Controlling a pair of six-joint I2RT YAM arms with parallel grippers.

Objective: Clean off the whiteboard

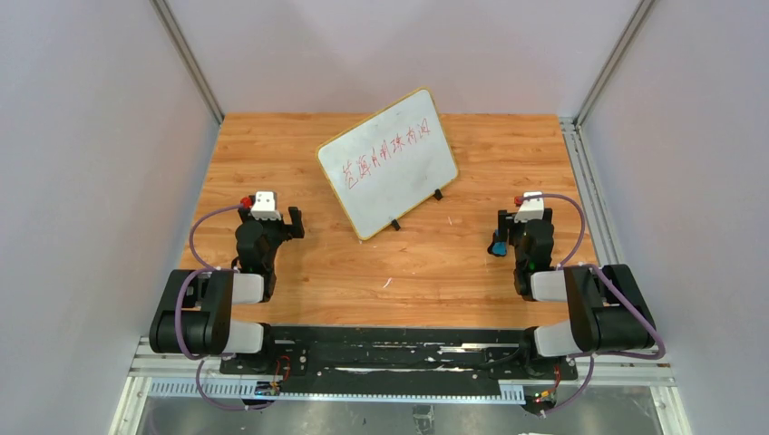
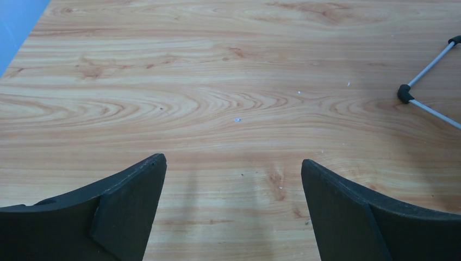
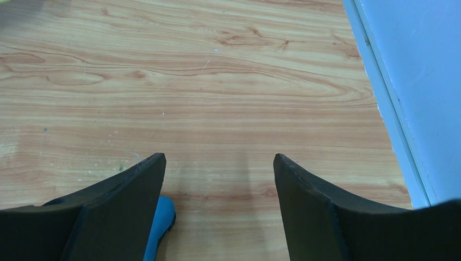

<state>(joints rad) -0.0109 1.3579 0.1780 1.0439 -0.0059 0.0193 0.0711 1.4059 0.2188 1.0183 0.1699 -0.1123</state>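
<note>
At table centre, whiteboard, long axis near-left to far-right; left pincer, right pincer wide open, empty

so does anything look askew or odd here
The whiteboard stands skewed, turned at an angle to the table edges, its red writing not yet erased. A small blue thing sits by one finger of the right tool; I cannot tell what it is. Nothing looks spilled or broken.

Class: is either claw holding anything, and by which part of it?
Nothing is gripped: the left claw and right claw are open, gaps empty. A blue piece sits beside the right claw, outside its gap; whether attached cannot be told.
</note>
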